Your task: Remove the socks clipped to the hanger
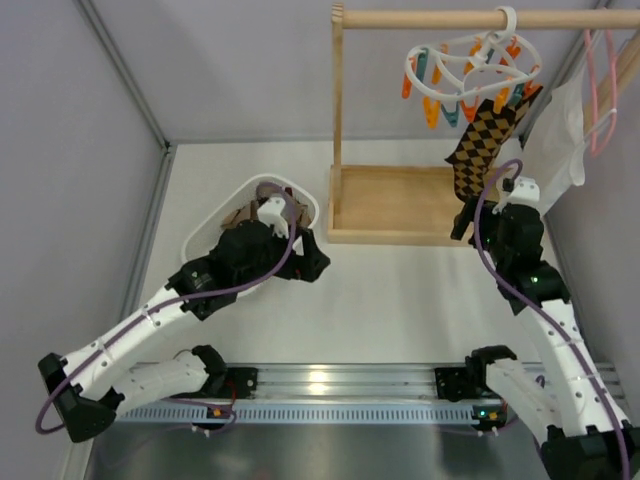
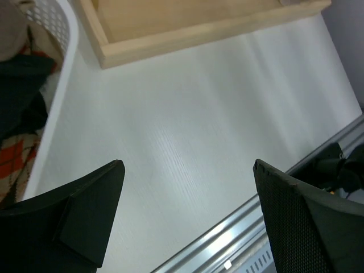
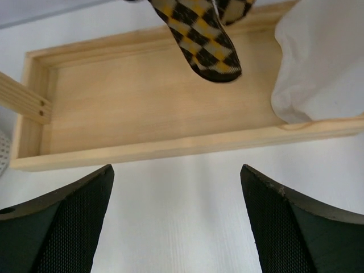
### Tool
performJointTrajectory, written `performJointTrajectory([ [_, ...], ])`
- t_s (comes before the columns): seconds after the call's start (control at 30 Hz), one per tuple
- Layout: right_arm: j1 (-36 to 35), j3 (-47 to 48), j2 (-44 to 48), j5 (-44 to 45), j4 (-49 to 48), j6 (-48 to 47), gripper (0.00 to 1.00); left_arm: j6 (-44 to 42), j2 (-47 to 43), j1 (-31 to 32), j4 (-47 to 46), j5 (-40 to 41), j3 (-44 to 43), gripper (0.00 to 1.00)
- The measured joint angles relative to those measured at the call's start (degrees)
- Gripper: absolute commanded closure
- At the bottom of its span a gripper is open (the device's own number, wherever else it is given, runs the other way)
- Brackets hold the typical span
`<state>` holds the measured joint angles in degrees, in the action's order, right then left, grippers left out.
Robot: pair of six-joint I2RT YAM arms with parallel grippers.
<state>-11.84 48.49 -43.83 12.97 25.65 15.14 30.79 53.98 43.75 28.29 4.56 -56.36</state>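
The white oval hanger (image 1: 470, 62) hangs by its hook from the wooden rail, with orange and teal clothespins dangling. One yellow and black argyle sock (image 1: 482, 140) is clipped at its right side and hangs down; its toe shows in the right wrist view (image 3: 206, 42). My right gripper (image 1: 463, 220) (image 3: 176, 169) is open and empty, just below and in front of the sock's toe, apart from it. My left gripper (image 1: 312, 262) (image 2: 189, 165) is open and empty over the table, right of the white basket (image 1: 300, 192). Removed socks (image 2: 17, 119) lie in the basket.
The wooden rack has a post, a top rail (image 1: 440, 18) and a tray base (image 1: 390, 205) (image 3: 153, 102) (image 2: 199, 28). A white cloth garment (image 1: 560, 135) (image 3: 318, 57) and a thin pink hanger (image 1: 600, 90) hang at far right. Grey walls enclose the table; a metal rail (image 1: 330, 385) runs along the near edge.
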Motion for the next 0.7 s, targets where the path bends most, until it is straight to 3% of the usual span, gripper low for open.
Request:
performJointTrajectory([
  [0.1,7.23,-4.35,-3.32,-5.35,-3.52,0.87,0.12,-0.02,-1.07,6.03,0.04,1.49,2.97,0.02],
  [0.27,18.53,-8.0,-8.94,-11.74,-9.22,3.15,0.12,-0.35,-7.41,7.34,0.81,4.2,6.86,0.02],
  [0.53,20.22,-8.44,-12.24,-15.85,-21.86,1.11,0.11,-1.81,-8.37,7.34,2.67,4.59,7.13,0.02],
  [0.7,20.24,-8.44,-20.31,-19.41,-31.63,-2.4,0.2,-4.42,-9.27,7.34,6.51,2.27,5.9,0.02],
])
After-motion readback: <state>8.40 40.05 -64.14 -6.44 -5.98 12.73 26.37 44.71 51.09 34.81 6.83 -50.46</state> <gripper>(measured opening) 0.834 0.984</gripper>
